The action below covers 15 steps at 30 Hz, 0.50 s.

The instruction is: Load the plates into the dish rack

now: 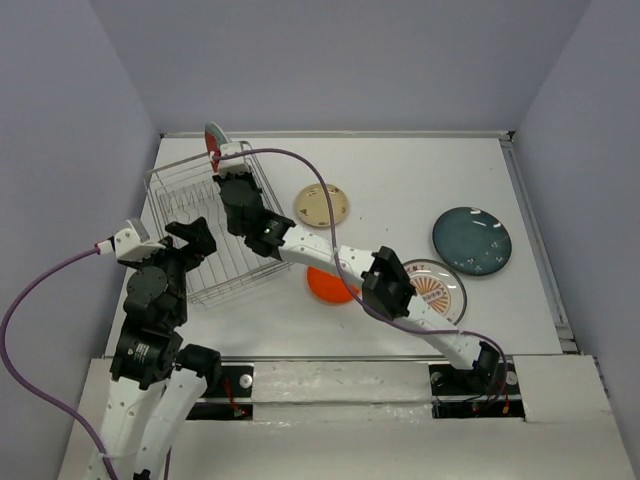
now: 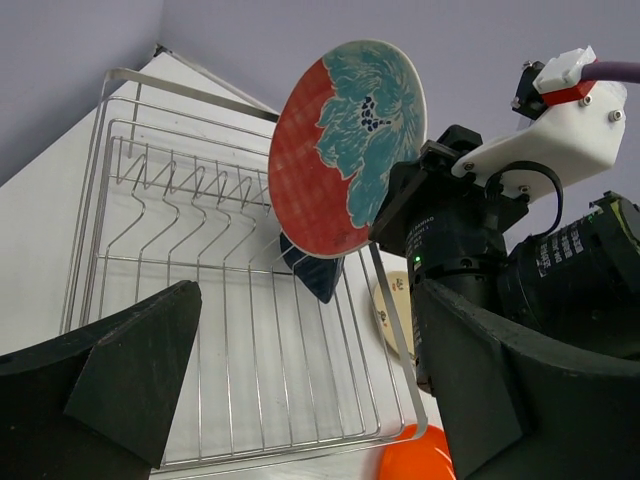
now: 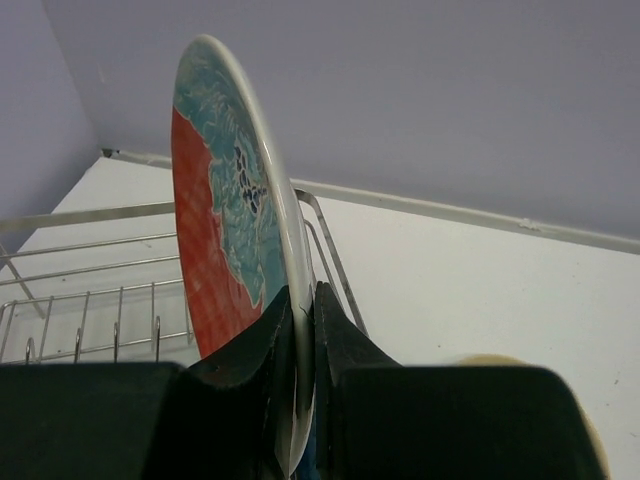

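Can't read any txt or nos. anywhere. Tiny white print on black motor housing, left wrist view, too small/blurred to read. Orange emblem on white plate w/o readable chars.

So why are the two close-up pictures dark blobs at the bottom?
Left wrist view: left gripper's fingers fill the foreground, dark and soft; floral plate sharp. Right wrist view: right gripper's fingers equally black. Top view: evenly lit, sharp.
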Tool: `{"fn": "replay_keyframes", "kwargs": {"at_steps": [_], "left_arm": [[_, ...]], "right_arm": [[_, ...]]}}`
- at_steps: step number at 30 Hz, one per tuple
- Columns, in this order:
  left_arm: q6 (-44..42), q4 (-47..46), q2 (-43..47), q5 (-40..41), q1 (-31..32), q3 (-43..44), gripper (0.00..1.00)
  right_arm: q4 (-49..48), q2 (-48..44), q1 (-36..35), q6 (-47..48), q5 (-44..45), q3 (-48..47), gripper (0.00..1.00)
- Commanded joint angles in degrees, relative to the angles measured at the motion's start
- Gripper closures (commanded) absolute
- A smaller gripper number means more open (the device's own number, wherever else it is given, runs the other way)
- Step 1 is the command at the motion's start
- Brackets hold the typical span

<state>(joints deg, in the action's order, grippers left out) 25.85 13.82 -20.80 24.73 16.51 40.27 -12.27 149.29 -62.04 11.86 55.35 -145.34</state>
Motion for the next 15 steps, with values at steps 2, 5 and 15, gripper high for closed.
{"fn": "replay_keyframes", "kwargs": {"at_steps": [2, 5, 15], "left_arm": [[0.61, -1.26, 0.49, 2.87, 0.27, 2.53, 0.01], [0.96, -1.17, 0.23, 3.57, 0.19, 2.79, 0.01], [0.96, -1.17, 0.23, 4.01, 0.19, 2.97, 0.01]], "right_arm": [[-14.0, 0.82, -0.63, 9.75, 6.69, -0.03, 0.93], [-29.31, 1.79, -1.15, 25.08, 11.77, -0.99, 0.93], [-28.45, 0.21, -1.68, 21.38, 12.5, 1.98, 0.93]]}}
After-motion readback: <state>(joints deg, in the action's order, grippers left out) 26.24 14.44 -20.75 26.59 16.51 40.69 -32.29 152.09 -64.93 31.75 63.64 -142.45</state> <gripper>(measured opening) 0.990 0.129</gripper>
